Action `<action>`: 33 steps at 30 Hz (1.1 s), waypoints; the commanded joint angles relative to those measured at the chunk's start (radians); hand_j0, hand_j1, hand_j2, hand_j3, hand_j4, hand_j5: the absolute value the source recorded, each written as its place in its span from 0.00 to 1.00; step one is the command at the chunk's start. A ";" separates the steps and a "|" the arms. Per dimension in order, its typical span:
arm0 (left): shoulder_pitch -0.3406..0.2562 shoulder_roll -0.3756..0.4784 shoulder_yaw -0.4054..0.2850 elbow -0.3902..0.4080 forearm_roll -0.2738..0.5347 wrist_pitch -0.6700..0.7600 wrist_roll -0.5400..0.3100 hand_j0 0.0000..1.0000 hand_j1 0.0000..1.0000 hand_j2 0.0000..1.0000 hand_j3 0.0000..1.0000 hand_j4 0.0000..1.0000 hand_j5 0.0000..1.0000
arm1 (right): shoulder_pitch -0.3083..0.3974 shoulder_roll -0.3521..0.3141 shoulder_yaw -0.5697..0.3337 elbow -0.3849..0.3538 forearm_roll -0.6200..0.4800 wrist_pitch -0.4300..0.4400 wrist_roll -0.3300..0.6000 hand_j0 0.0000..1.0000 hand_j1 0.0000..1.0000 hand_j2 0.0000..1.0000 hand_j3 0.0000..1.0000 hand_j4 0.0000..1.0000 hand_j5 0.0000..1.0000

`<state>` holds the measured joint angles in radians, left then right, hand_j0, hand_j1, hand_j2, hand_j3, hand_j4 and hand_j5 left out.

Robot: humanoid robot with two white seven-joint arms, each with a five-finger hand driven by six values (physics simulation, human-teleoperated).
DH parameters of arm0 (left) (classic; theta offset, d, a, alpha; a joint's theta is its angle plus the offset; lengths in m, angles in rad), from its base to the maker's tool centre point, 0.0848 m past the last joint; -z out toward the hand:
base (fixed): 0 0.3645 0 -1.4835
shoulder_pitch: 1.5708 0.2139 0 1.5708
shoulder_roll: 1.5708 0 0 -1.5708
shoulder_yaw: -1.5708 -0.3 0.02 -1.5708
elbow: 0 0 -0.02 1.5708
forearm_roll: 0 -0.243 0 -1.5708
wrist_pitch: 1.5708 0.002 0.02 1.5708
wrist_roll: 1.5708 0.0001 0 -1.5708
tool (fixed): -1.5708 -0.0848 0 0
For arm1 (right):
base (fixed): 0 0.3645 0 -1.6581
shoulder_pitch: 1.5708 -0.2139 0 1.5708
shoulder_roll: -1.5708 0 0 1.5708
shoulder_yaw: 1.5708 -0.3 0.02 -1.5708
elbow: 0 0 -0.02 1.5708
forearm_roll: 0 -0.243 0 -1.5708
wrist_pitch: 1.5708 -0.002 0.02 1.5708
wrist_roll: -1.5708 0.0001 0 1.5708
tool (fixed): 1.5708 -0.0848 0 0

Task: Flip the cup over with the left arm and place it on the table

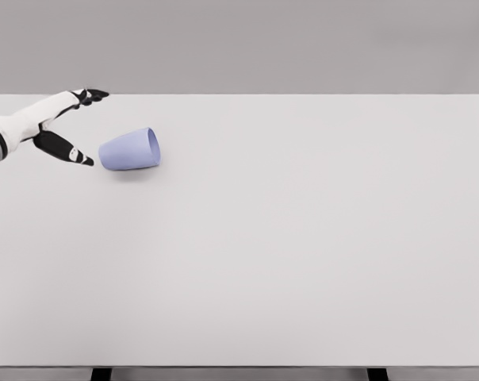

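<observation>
Your cup (130, 149) lies on its side on the table (303, 254) at far left, mouth facing right, with the left hand (61, 123) just beside its closed end, fingers spread wide and holding nothing. Being round, it could roll away if a fingertip nudges it before you close. The forearm is cut off at the frame edge, and the thumb does not touch the cup.

Even, bright, diffuse light is washing the table (303, 238) without glare, the cup (130, 150) is casting a faint soft shadow beneath, and edges are rendering slightly soft.
</observation>
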<state>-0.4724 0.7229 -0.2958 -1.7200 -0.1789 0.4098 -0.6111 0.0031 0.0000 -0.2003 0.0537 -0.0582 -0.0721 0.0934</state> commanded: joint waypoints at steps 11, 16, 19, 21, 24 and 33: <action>-0.011 -0.158 -0.026 -0.021 -0.226 0.147 0.000 1.00 1.00 1.00 1.00 1.00 1.00 | 0.000 0.000 0.001 0.000 0.000 0.000 0.000 1.00 1.00 1.00 1.00 1.00 1.00; -0.011 -0.212 -0.049 -0.013 -0.313 0.149 0.000 0.99 0.99 0.99 0.99 0.99 0.99 | 0.000 0.000 0.001 0.000 0.000 0.000 0.000 1.00 1.00 1.00 1.00 1.00 1.00; -0.011 -0.215 -0.058 -0.009 -0.315 0.147 0.000 0.98 0.98 0.98 0.98 0.98 0.98 | 0.000 0.000 0.001 0.000 0.000 0.000 0.000 1.00 1.00 1.00 1.00 1.00 1.00; -0.011 -0.215 -0.071 -0.009 -0.315 0.149 0.000 0.98 0.98 0.98 0.98 0.98 0.98 | 0.000 0.000 -0.001 0.000 0.000 0.000 0.000 1.00 1.00 1.00 1.00 1.00 1.00; -0.011 -0.215 -0.086 -0.007 -0.313 0.149 0.000 0.98 0.98 0.98 0.98 0.98 0.98 | 0.000 0.000 0.001 0.000 0.000 0.000 0.000 1.00 1.00 1.00 1.00 1.00 1.00; -0.025 -0.232 -0.104 0.034 -0.356 0.142 0.000 0.98 0.98 0.98 0.98 0.98 0.98 | 0.000 0.000 0.001 0.000 0.000 0.000 0.000 1.00 1.00 1.00 1.00 1.00 1.00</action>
<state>-0.4970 0.4943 -0.3940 -1.6911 -0.5152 0.5570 -0.6113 0.0031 0.0000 -0.1996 0.0537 -0.0582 -0.0721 0.0934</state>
